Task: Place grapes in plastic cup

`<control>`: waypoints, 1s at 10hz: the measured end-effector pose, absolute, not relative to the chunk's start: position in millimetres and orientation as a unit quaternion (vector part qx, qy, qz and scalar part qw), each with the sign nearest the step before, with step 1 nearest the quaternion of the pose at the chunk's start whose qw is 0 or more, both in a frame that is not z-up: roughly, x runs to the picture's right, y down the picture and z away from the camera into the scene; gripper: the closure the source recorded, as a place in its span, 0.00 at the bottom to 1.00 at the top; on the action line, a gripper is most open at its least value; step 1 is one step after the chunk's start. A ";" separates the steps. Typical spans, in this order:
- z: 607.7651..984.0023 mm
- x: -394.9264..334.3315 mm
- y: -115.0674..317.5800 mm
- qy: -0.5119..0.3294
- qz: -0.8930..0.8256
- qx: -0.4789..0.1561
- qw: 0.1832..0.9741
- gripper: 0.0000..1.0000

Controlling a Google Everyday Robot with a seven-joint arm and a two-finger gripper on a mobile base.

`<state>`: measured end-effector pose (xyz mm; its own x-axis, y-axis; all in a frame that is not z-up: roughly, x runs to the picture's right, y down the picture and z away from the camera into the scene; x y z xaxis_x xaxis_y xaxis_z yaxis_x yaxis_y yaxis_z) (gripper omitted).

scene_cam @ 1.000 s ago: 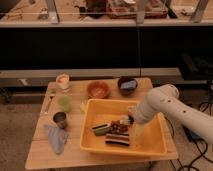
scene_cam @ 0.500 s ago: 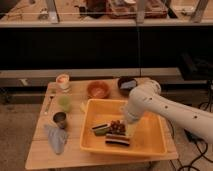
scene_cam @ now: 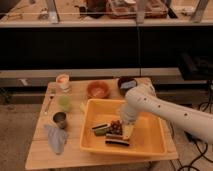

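The dark reddish-purple grapes (scene_cam: 115, 128) lie in the yellow tray (scene_cam: 150, 140), among flat dark striped blocks (scene_cam: 117, 141). My white arm reaches in from the right, and its gripper (scene_cam: 122, 120) hangs down into the tray right beside or just over the grapes. I cannot tell if it touches them. The pale green plastic cup (scene_cam: 64, 103) stands upright on the wooden table, left of the tray and well away from the gripper.
A dark metal cup (scene_cam: 60, 119) stands just below the green cup. A blue cloth (scene_cam: 55, 138) lies front left. An orange bowl (scene_cam: 98, 90), a dark bowl (scene_cam: 127, 83) and a small white cup (scene_cam: 62, 80) line the table's back. A utensil (scene_cam: 48, 101) lies at the left edge.
My arm has swung left across the tray, from its right side to the grapes at its middle. The grapes and the cup have not moved.
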<state>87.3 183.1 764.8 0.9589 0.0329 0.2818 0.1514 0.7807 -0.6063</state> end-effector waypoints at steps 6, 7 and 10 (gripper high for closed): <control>769.0 76.0 181.0 -0.159 -0.027 -0.334 0.929 0.42; 770.2 73.8 181.7 -0.161 -0.027 -0.335 0.928 0.42; 771.5 71.7 181.9 -0.163 -0.021 -0.338 0.927 0.65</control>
